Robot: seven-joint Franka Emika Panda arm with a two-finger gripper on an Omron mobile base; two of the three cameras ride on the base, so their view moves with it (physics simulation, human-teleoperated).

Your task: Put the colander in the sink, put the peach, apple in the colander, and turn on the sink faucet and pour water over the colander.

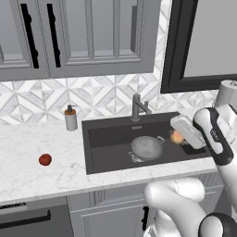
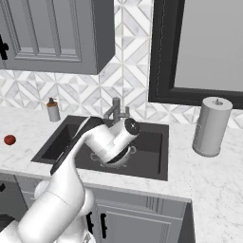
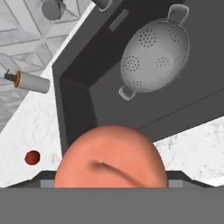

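Observation:
The silver colander (image 1: 147,147) (image 3: 155,57) lies in the dark sink (image 1: 106,139) (image 3: 78,100), near its middle. My gripper (image 1: 178,138) is shut on the pale orange peach (image 1: 176,135) (image 3: 111,157), held above the sink's right part, just right of the colander. In the hand view the peach hides the fingertips. The dark red apple (image 1: 45,159) (image 2: 9,140) (image 3: 32,157) sits on the counter left of the sink. The faucet (image 1: 137,107) (image 2: 116,108) stands behind the basin, with no stream showing. In the right base view my arm covers most of the colander.
A grey soap pump bottle (image 1: 71,119) (image 2: 53,111) (image 3: 30,82) stands at the sink's back left corner. A paper towel roll (image 2: 212,126) stands on the counter right of the sink. Wall cabinets (image 1: 92,32) hang above the counter.

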